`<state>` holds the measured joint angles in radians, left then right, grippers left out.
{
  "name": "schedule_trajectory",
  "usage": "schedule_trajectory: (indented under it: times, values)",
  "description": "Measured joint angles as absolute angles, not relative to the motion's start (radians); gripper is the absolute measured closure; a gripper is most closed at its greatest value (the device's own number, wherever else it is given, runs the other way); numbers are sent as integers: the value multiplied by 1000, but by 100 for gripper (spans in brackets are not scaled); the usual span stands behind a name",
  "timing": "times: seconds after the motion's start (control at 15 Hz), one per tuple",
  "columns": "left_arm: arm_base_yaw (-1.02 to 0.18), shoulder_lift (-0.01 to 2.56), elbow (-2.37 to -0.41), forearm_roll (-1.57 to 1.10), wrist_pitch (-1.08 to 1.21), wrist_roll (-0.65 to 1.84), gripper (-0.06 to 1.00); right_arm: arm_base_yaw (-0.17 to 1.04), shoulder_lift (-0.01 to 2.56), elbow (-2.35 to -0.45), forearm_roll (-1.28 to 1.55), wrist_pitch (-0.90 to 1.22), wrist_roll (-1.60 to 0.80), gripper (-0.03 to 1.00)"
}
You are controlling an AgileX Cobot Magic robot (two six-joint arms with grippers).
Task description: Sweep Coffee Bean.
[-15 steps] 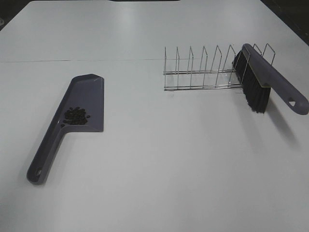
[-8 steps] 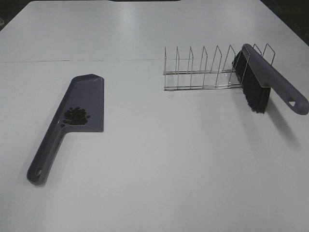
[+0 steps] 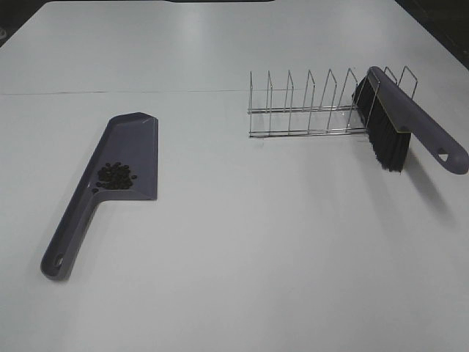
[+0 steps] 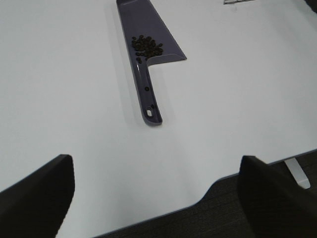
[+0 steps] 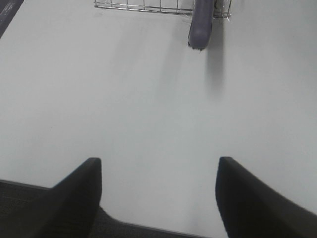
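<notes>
We are seeing dark coffee bean cluster (image 3: 116,175) sitting in flat purple plastic dustpan (image 3: 135,139), purple black-bristled brush (image 3: 401,125) leaning parked in wire rack (image 3: 308,108); left gripper (image 4: 153,193) and right gripper (image 5: 158,196) both hanging spread apart, holding nothing.

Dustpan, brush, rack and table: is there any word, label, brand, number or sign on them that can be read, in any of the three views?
None: no text can be read in any view.
Dustpan: plain purple, no print; only beans lie in it.
Brush: plain handle with a hanging hole, no mark.
Rack: bare wire, no tag.
Table: bare white, no sign.
</notes>
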<state>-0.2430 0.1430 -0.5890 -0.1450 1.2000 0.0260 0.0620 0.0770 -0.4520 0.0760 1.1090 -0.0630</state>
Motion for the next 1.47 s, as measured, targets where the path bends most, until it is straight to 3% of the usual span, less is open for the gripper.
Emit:
schedule_trajectory:
  times: [0.4, 0.67, 1.47]
  values:
    - [-243, -2, -561, -156, 1195, 26, 13, 62, 77, -452, 76, 1109, -63, 39]
    - [-243, -7, -519, -139, 1091, 8, 13, 62, 77, -452, 76, 1109, -63, 39]
    - [-243, -7, -517, -98, 1084, 7, 13, 62, 77, -452, 75, 1109, -114, 39]
